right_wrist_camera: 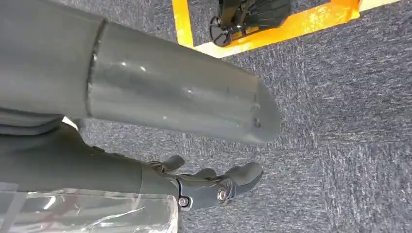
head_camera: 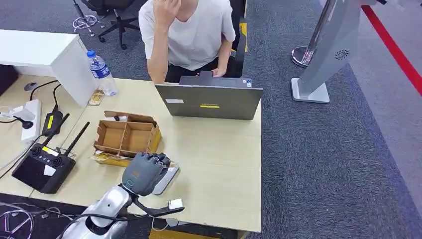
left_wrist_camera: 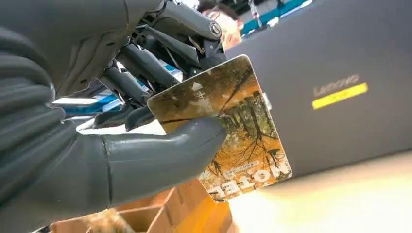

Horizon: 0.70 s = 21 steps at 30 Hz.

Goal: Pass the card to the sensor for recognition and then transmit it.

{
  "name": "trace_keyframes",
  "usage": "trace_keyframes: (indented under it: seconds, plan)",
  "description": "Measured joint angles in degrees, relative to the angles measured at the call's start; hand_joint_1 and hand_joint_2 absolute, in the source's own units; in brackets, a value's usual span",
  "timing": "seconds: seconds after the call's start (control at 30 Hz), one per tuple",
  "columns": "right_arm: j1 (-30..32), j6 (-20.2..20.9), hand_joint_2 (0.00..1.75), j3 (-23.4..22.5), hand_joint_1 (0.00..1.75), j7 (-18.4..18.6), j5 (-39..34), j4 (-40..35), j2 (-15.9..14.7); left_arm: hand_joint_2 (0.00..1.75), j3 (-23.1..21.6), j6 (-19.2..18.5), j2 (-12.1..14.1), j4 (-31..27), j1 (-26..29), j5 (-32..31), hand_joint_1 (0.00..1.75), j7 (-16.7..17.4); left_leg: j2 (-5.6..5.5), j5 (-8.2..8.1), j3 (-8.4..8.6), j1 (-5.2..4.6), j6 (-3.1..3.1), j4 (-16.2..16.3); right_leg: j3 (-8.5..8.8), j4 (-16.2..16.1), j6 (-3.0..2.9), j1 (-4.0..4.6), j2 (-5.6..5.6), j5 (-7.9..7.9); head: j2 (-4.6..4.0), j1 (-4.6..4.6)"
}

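Over the near part of the worktop (head_camera: 219, 164), the head view shows the left hand (head_camera: 144, 172) hovering above a flat grey sensor (head_camera: 168, 178), its back turned up so the fingers hide what they carry. Just beyond the hand sits a brown cardboard box (head_camera: 127, 137) with open compartments, and farther beyond it an open grey laptop (head_camera: 210, 101) stands before a seated person (head_camera: 186, 35) in a white shirt. Off to the hand's left lie a black controller (head_camera: 44, 167) with antennas and a water bottle (head_camera: 102, 72).

From the left wrist view, the hand (left_wrist_camera: 121, 131) grasps the card (left_wrist_camera: 243, 131): the thick grey thumb (left_wrist_camera: 165, 150) presses across the printed face while the darker fingers (left_wrist_camera: 160, 63) back it from behind. The card, printed with autumn trees and white lettering, juts out past the thumb, tilted. Beyond it rises the laptop's dark lid, and below the hand shows a corner of the cardboard box.

From the right wrist view, the right hand (right_wrist_camera: 209, 184) hangs above grey carpet (right_wrist_camera: 340, 145), fingers held open, holding nothing.
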Motion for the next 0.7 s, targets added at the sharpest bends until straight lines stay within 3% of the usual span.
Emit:
trace_keyframes:
  seconds: [0.33, 0.7]
  plan:
    - [0.00, 0.15, 0.00, -0.46, 0.00, 0.48, 0.24, 0.00, 0.00, 1.75, -0.02, -3.17, 0.28, 0.90, -0.03, -0.87, 1.75, 3.13, 0.00, 0.00, 0.00, -0.01, 0.00, 0.00, 0.00, 0.00, 0.00, 0.00, 0.00, 0.00, 0.00, 0.00]
    - [0.00, 0.42, 0.00, -1.49, 0.00, 0.48, 1.90, 0.00, 0.00, 1.75, -0.33, -8.26, 1.40, 3.06, -0.09, 2.54, 1.75, 1.90, 0.00, 0.00, 0.00, 0.00, 0.00, 0.00, 0.00, 0.00, 0.00, 0.00, 0.00, 0.00, 0.00, 0.00]
